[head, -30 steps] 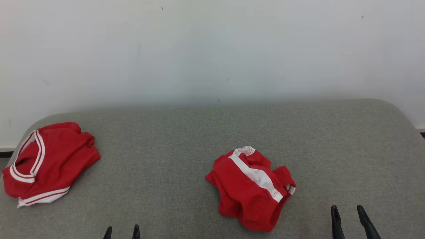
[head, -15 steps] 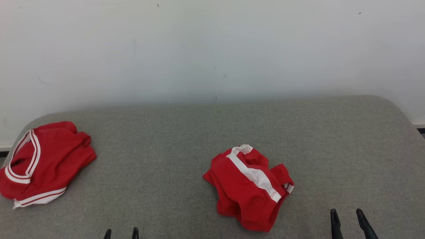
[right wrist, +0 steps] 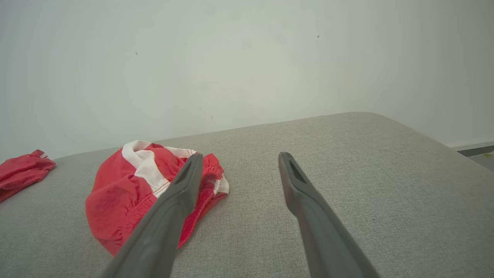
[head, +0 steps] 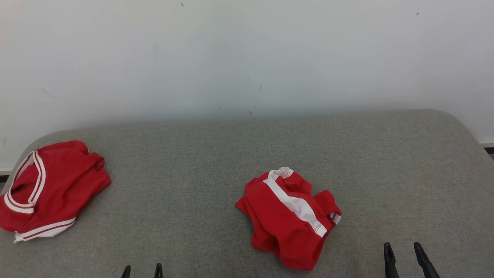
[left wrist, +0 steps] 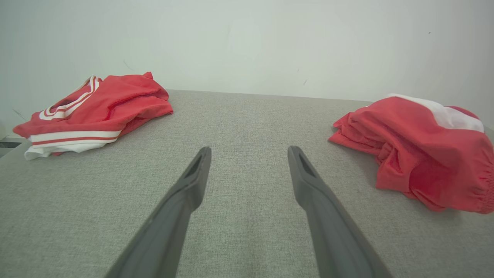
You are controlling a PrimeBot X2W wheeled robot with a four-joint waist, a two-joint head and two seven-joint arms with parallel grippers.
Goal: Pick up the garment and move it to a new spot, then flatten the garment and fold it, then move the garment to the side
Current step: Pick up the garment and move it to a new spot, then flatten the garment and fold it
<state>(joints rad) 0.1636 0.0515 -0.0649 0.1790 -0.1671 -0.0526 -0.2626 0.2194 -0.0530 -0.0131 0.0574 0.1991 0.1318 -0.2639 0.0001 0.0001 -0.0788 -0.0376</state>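
A crumpled red garment (head: 288,216) with a white stripe lies near the middle of the grey padded table; it also shows at the right of the left wrist view as the garment (left wrist: 420,150) and at the left of the right wrist view as the garment (right wrist: 135,193). My left gripper (head: 141,268) stands open at the bottom edge, left of the garment and apart from it; its fingers (left wrist: 193,181) hold nothing. My right gripper (head: 402,249) stands open at the lower right, a little right of the garment, with nothing between its fingers (right wrist: 297,185).
A second red garment (head: 46,189) with white trim lies bunched at the table's far left edge, seen too as the garment (left wrist: 92,108). The grey table (head: 200,162) ends at a white wall behind, and its right corner (right wrist: 424,143) rounds off.
The head camera has shifted slightly, so the whole picture has slid a little. Both grippers stay open and neither garment has moved on the table.
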